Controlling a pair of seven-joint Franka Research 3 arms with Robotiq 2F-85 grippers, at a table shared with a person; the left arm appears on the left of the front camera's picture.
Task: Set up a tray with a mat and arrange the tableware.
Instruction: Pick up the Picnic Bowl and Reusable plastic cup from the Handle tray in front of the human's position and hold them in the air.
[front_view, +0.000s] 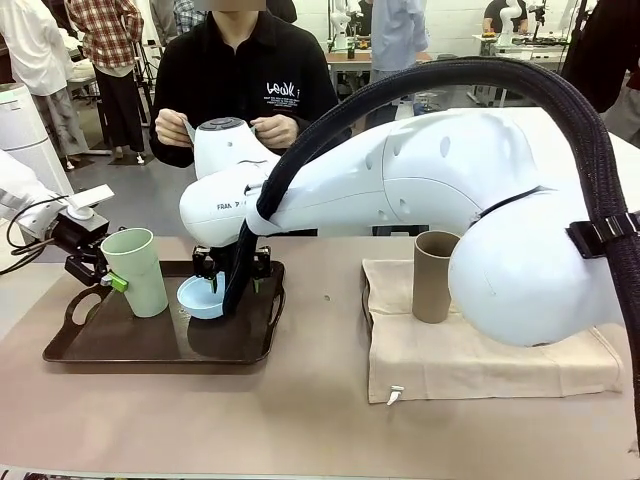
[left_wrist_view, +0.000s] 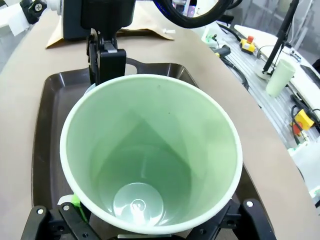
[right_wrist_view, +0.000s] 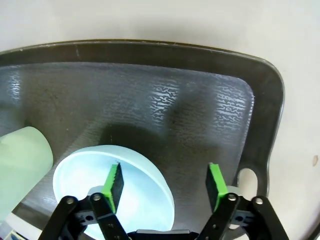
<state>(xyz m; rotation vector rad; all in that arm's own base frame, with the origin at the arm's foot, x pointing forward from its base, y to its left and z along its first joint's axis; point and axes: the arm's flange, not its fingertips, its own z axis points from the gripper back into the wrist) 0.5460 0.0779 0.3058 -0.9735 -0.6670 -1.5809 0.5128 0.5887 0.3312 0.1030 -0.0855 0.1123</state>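
Nearest you, on the right side of the light brown table (front_view: 300, 430): one creased, flat-laid beige cloth mat (front_view: 480, 365) with a small white tag (front_view: 395, 396) at its near left corner. It lies beside the tray, apart from it, not in it. On the mat's far left part: one tall, handleless, matte plastic taupe-brown cup (front_view: 433, 278), upright, mouth up. On the left side of the table: one dark brown plastic tray (front_view: 150, 345) with cut-out handles, holding two items. Item one, at the tray's left end: one tall, handleless, matte plastic pale green cup (front_view: 137, 272), upright; your left wrist camera looks down into its mouth (left_wrist_view: 150, 150). Your left gripper (front_view: 112, 282) comes in low from the left, its jaws spread wide around the cup's lower part, with one green pad (front_view: 118, 283) at the cup's wall. You cannot tell whether the pads press on the cup or only flank it. Item two, toward the tray's right half, just beside the green cup: one small, shallow, matte plastic light blue bowl (front_view: 200, 298). Your right arm reaches across the table to it. Your right gripper (right_wrist_view: 165, 186) points down over the bowl (right_wrist_view: 80, 175) with jaws apart, one green pad (right_wrist_view: 114, 184) above the bowl's inside, the other outside its rim above the tray floor (right_wrist_view: 200, 100); they are not closed on it. Farthest, at the table's far edge: a person in a black top, both hands (front_view: 275, 130) held up at chest height, partly hidden behind your right arm.
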